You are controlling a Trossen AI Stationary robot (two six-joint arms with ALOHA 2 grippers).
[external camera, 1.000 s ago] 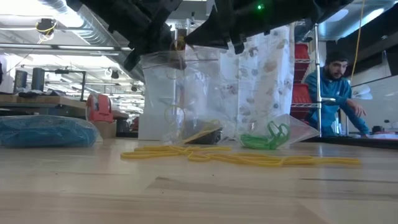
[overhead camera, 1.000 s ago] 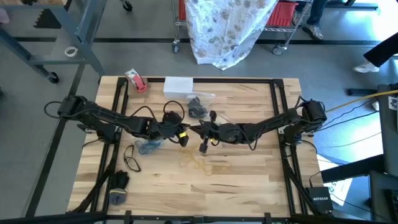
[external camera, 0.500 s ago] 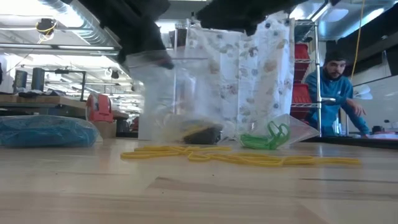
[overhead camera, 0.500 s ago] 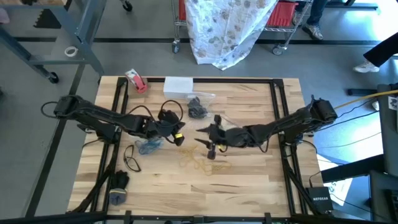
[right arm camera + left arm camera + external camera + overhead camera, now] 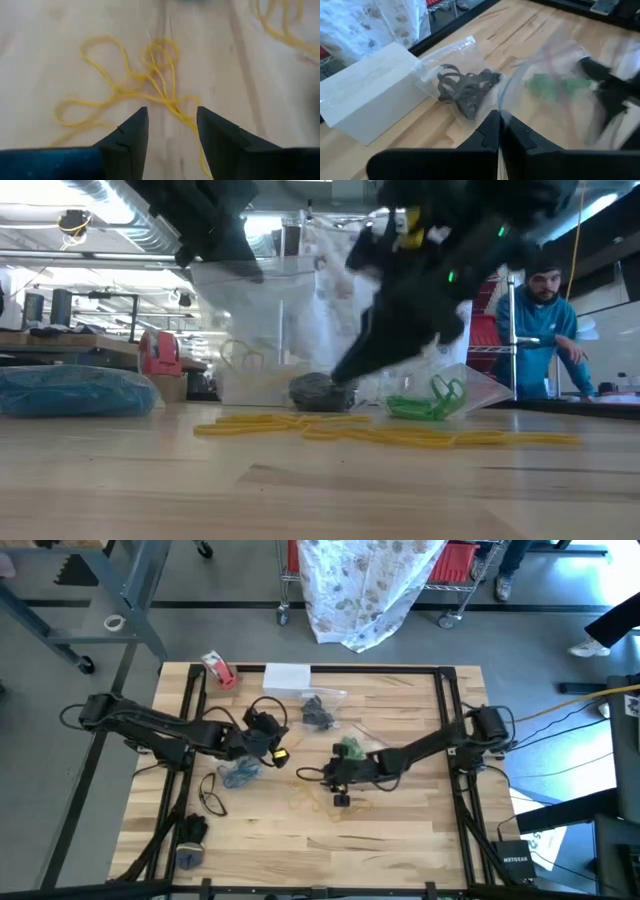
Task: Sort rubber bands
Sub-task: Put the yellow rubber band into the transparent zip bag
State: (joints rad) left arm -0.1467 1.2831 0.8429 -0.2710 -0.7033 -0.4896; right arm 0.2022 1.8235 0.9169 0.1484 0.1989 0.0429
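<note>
My left gripper (image 5: 498, 120) is shut on a clear plastic bag (image 5: 270, 320) that it holds up over the table's middle. A few tan-yellow rubber bands (image 5: 240, 355) lie inside the bag. More yellow rubber bands (image 5: 150, 80) lie loose on the wood (image 5: 320, 802). My right gripper (image 5: 171, 115) stands open low over them, one finger on each side of the strands, pointing down at a slant (image 5: 340, 796). I see no touch. My left gripper pinches the clear bag's top edge (image 5: 506, 102) between its two shut fingers. It comes in from the table's left and slants downward. The bag hangs open below the fingers; whether its bottom rests on the table I cannot tell.
A bag of black bands (image 5: 318, 712) and a white box (image 5: 287, 677) lie at the far middle, a bag of green bands (image 5: 350, 748) beside the right arm. A bag of blue bands (image 5: 240, 775) and a black loop (image 5: 212, 796) lie left, a red-and-white tape roll (image 5: 218, 670) at far left.
My right gripper has let go of the bag's top, opened, and dropped toward the near edge to just above the loose yellow bands, tipping steeply down. My left gripper has drawn a little toward the table's left with the bag, which now hangs from it alone.
</note>
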